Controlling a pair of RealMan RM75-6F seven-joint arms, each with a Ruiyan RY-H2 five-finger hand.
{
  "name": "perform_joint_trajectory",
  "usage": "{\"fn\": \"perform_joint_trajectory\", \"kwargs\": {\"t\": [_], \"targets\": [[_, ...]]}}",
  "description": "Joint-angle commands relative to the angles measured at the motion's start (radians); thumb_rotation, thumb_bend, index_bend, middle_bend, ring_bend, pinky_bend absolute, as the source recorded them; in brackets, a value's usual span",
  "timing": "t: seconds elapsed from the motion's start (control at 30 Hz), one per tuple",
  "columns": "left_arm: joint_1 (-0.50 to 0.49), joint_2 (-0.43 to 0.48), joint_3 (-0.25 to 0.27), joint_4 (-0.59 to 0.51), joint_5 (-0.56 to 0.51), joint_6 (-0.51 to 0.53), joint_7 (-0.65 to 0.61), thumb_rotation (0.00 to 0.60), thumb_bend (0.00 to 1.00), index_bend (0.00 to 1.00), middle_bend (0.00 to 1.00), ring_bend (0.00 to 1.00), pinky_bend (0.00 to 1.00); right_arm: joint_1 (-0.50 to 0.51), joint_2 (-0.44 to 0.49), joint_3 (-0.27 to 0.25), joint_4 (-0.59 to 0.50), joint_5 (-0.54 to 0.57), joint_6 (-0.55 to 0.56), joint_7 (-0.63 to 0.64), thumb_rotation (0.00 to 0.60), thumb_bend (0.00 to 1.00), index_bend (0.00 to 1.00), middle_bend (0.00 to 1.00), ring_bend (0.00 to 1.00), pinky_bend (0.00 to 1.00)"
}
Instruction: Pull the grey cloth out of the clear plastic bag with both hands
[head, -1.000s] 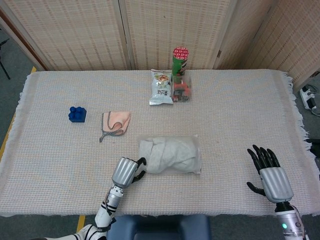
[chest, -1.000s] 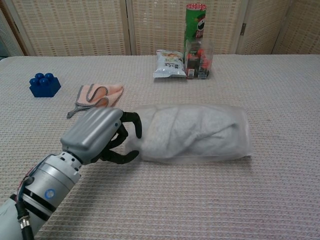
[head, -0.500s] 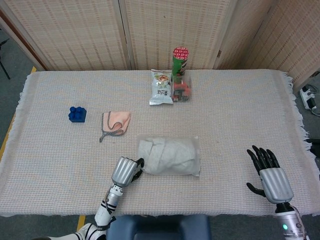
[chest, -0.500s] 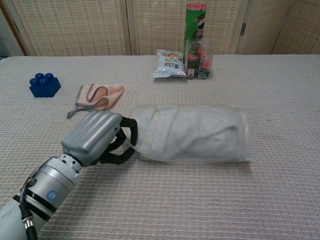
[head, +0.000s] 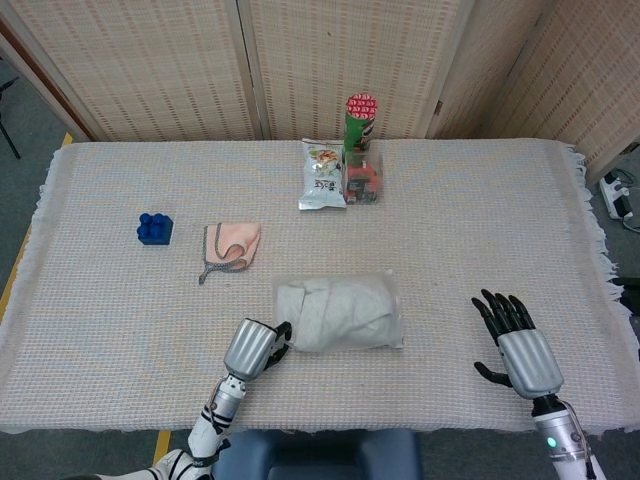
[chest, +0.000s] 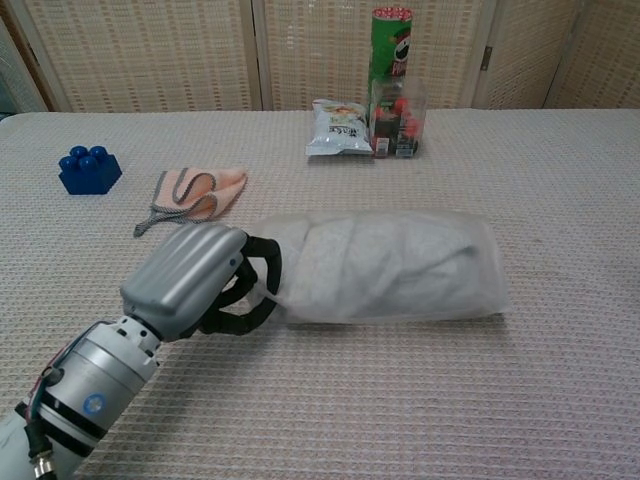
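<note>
Left robot hand (chest: 205, 280) curled onto bag (head: 340, 312) end, cloth (chest: 385, 265) inside, near worktop (head: 450, 230) front edge; right robot hand (head: 516, 346) spread, empty.

The table (head: 120, 320) is covered by a coarse, matt woven cloth with a fringed edge at the right of the frame. The clear plastic bag (chest: 480, 275) is seen as thin, slightly cloudy film with a soft sheen, and the grey cloth (chest: 380, 265) inside appears soft and matt. The left hand (chest: 195, 280) is backed by smooth brushed-metal-looking plates, with black matt fingers (chest: 265, 262). A glossy foil-like snack packet (head: 323, 175) is seen at upper centre.
</note>
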Motion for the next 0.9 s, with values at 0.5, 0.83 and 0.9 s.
{"fn": "perform_joint_trajectory", "kwargs": {"t": [0.5,0.83,0.9], "targets": [[0.012,0.049,0.011,-0.086,0.006,0.015,0.039,0.6,0.61,0.74,1.0,1.0,1.0,0.246,-0.256,0.122,0.152,0.191,-0.298,0.066,0.6,0.29,0.37,0.0,0.0,0.0],[0.009,0.062,0.008,-0.108,0.006,0.012,0.046,0.6,0.61,0.74,1.0,1.0,1.0,0.282,-0.351,0.133,0.224,0.254,-0.323,0.072,0.6,0.29,0.4,0.0,0.0,0.0],[0.009,0.064,0.009,-0.108,0.006,0.011,0.048,0.6,0.61,0.74,1.0,1.0,1.0,0.291,-0.372,0.135,0.236,0.27,-0.333,0.065,0.6,0.29,0.41,0.0,0.0,0.0]]}}
